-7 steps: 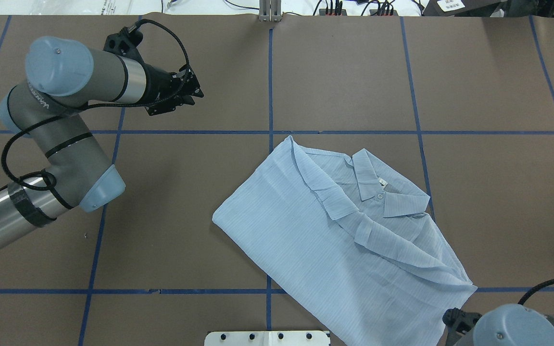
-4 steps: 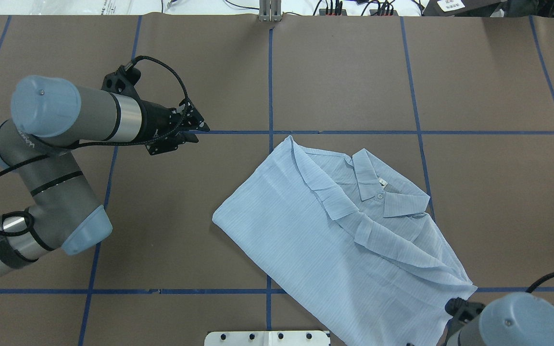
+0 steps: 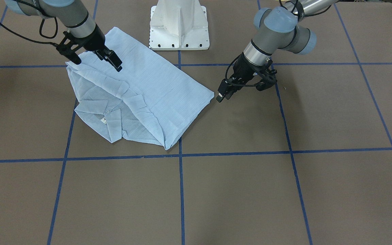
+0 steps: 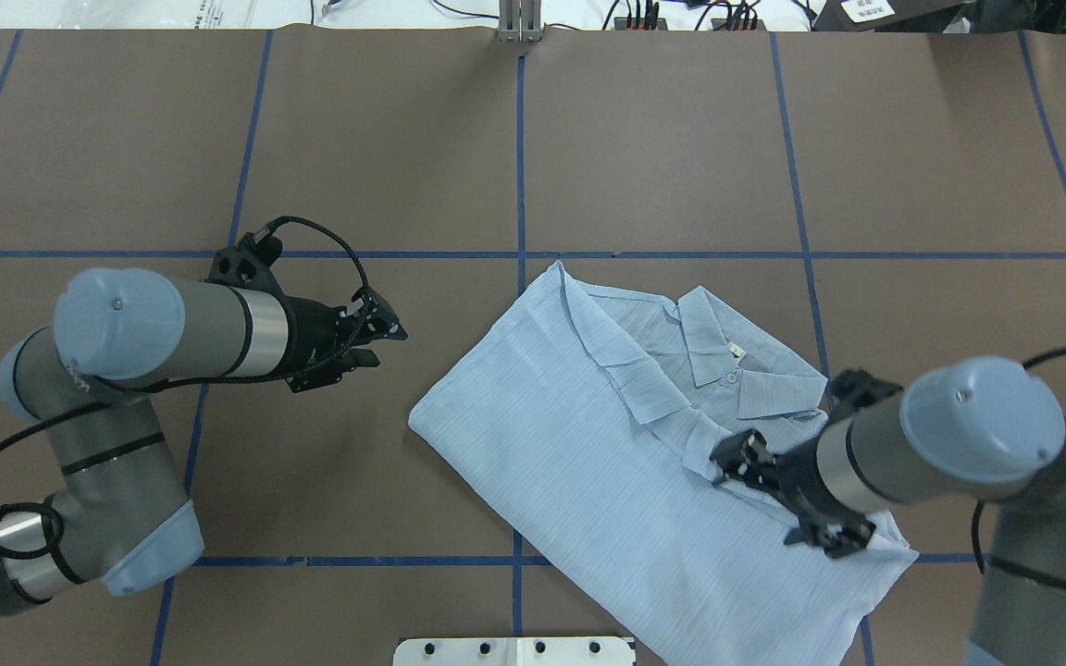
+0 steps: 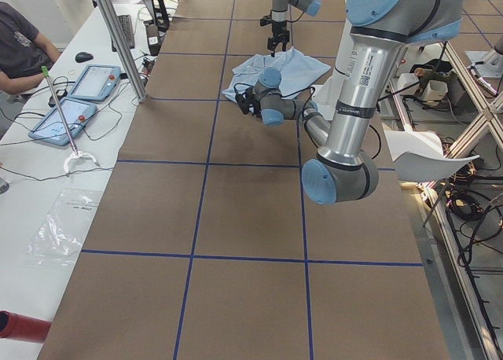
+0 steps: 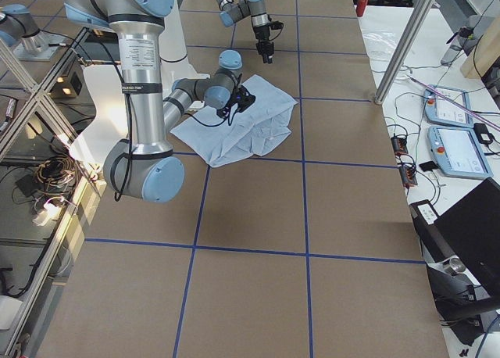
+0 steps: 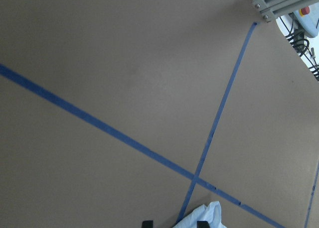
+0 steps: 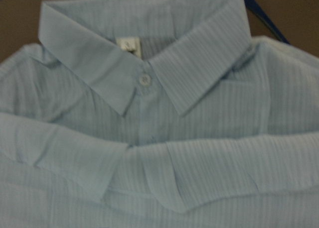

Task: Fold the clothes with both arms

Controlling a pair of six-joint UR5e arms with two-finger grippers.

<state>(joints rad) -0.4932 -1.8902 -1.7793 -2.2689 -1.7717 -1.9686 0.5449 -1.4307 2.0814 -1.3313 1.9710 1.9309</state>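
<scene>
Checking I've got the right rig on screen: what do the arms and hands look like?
The left arm and right arm are grey-silver tubes with rounded light-blue joint caps. A black braided cable runs outside each. The left hand and right hand are black and two-fingered. The left arm bears lettering too small to read.
</scene>
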